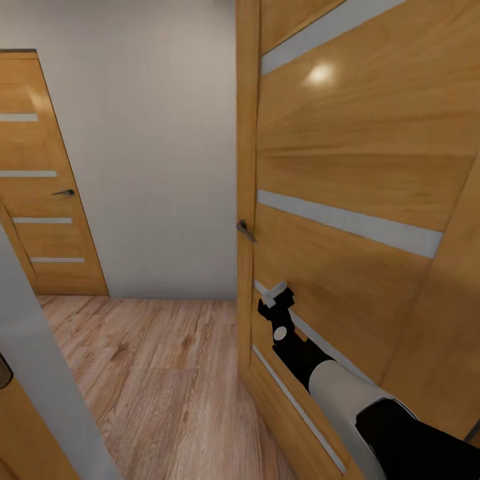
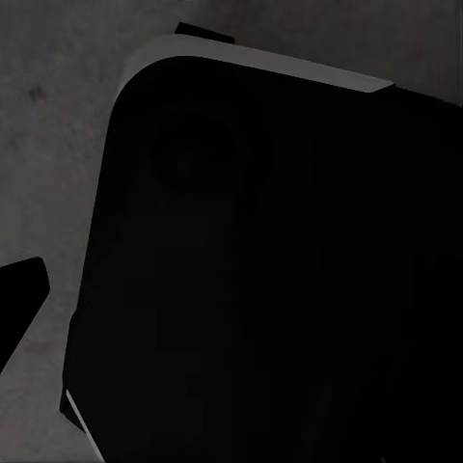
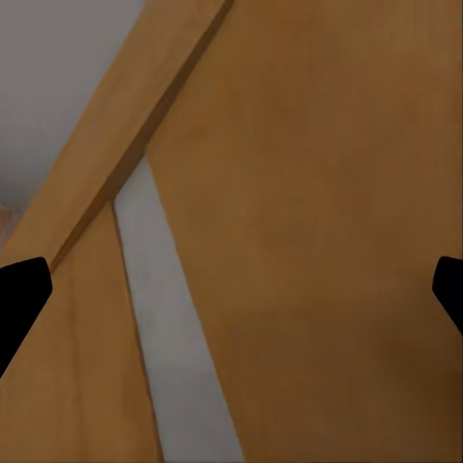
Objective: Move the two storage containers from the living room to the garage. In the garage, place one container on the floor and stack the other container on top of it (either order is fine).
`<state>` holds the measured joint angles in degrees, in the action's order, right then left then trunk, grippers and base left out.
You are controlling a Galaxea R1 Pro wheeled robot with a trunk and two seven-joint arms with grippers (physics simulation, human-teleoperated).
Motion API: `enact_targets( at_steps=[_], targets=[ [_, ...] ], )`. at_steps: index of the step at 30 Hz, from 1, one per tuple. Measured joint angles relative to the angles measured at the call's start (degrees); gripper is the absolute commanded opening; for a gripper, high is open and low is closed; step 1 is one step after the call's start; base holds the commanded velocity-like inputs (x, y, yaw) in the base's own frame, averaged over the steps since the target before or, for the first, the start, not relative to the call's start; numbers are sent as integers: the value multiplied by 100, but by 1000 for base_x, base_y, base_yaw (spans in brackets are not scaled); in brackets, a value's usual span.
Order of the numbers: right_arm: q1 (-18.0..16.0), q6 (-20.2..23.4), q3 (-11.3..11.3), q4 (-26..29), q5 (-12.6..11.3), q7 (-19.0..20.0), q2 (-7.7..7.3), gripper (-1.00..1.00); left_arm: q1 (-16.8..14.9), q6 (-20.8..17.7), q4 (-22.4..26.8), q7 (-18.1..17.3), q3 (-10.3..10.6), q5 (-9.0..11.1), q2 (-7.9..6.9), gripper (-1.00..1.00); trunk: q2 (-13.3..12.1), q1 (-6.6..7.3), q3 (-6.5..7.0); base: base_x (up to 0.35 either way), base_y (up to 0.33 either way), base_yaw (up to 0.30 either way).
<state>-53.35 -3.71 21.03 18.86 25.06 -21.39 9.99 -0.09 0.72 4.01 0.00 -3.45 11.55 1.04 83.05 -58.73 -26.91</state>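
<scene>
A wooden door (image 1: 347, 167) with pale glass strips stands close on the right of the head view, its edge turned toward the camera and its dark lever handle (image 1: 245, 230) pointing right and down, away from the open passage. A second wooden door (image 1: 47, 187) of the same kind is shut in the far left wall, with a plain cream wall (image 1: 153, 147) between the two. At the near left a grey post and another wooden panel (image 1: 27, 427) crowd the corner.

Light wood-plank flooring (image 1: 153, 373) runs forward between the near door and the left post, a narrow lane that widens toward the far wall.

The right gripper (image 1: 279, 299) is raised against the lower face of the near door, at or just off one of its glass strips; whether it touches cannot be told. In the right wrist view its two dark fingertips (image 3: 21, 294) sit wide apart at the picture's edges, with nothing between them but door wood and a glass strip (image 3: 169, 347).

The left wrist view is dark, showing a black rounded robot part (image 2: 260, 280) against grey; the left gripper's opening cannot be judged. No storage container appears here.
</scene>
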Motion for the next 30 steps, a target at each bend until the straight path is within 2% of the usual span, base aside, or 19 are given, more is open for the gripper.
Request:
enact_targets(
  at_steps=[21,25,30],
  targets=[
    [5,77,72,-151,24,-42,0,100,0,1,-1,0,-7,7,-4,100,0,0,1,2,-1,0],
    [7,71,124,-154,25,-37,1,100,-2,1,-3,0,-7,8,-9,100,0,-1,1,0,-118,0],
    [6,62,54,-160,4,-65,0,100,0,1,-1,0,-8,10,-9,100,0,-1,1,0,-122,0]
  ],
)
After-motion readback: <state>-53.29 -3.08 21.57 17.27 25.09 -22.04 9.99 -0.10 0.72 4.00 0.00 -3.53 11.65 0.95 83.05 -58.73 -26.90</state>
